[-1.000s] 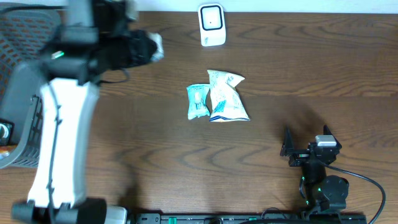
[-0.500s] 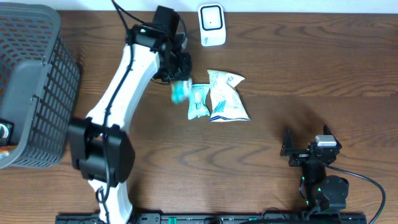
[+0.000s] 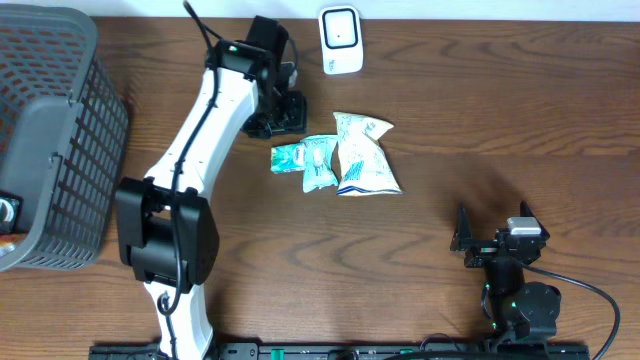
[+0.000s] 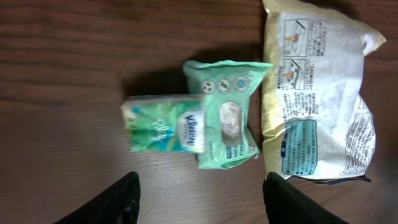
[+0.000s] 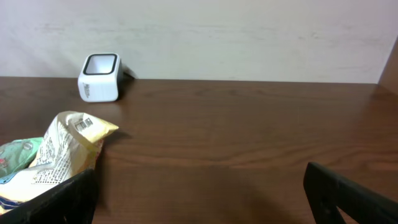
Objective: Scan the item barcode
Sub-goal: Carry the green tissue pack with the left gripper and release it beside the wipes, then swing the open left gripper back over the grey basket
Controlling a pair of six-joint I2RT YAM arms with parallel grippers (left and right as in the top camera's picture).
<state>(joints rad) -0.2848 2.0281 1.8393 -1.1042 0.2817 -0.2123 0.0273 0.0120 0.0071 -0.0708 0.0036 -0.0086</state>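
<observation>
Brown wood table (image 3: 520, 120), overhead view. A grey basket (image 3: 50, 130) sits at 9 o'clock. Three items lie at centre, none held. The snack bag (image 3: 365, 155) touches a wipes pack (image 3: 320, 162) at its 9 o'clock side, and that in turn touches a tissue pack (image 3: 288, 157). The scanner (image 3: 340, 40) stands at 12 o'clock, well apart from them. My left gripper (image 4: 205, 200) hangs over the tissue pack, jaws apart and empty. My right gripper (image 3: 492, 228), at 5 o'clock, stands wide and empty. I judge that pick-up and scan remain. Touching packs crowd any grasp.
</observation>
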